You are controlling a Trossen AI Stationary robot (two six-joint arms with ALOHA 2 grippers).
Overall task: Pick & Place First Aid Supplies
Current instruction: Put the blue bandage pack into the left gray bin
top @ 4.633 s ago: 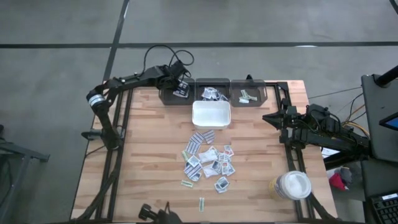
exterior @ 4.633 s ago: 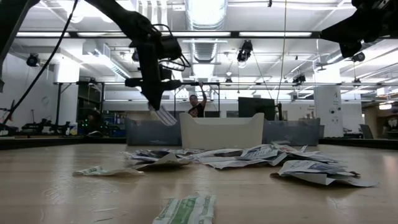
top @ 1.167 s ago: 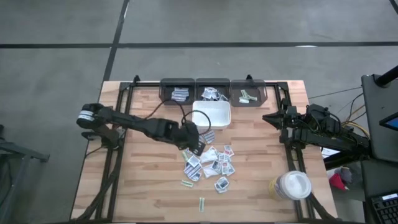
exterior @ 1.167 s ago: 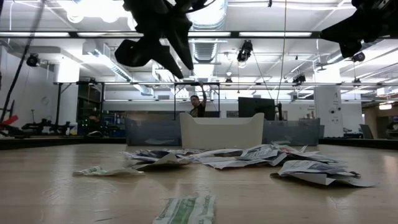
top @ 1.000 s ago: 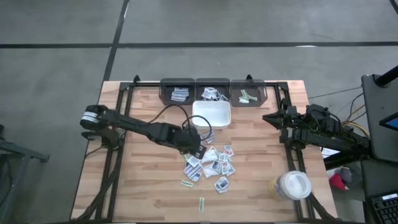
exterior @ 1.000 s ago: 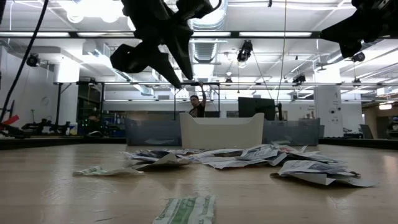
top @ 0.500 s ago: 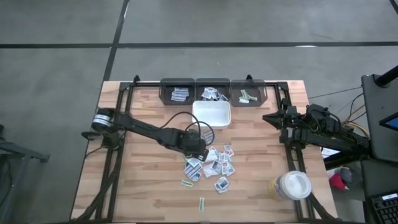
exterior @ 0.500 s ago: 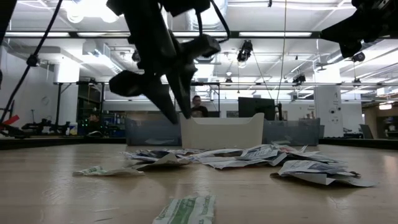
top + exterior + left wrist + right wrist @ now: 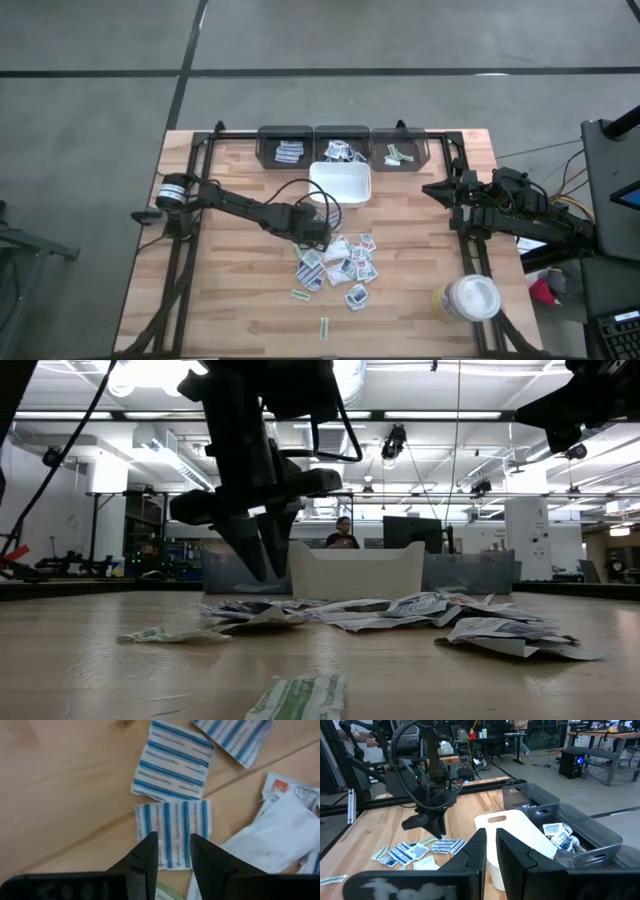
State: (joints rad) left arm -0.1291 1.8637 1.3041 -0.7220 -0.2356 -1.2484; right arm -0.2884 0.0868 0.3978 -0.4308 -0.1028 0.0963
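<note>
Bare wood left of packets (image 9: 335,258); white tray (image 9: 340,184) behind

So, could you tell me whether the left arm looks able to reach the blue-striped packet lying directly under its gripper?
Probably yes: the left gripper hangs open above the blue-striped packet, which lies flat on bare wood with nothing covering it.

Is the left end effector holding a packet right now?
No, the left end effector is open above a blue-striped packet lying flat on the table.
</note>
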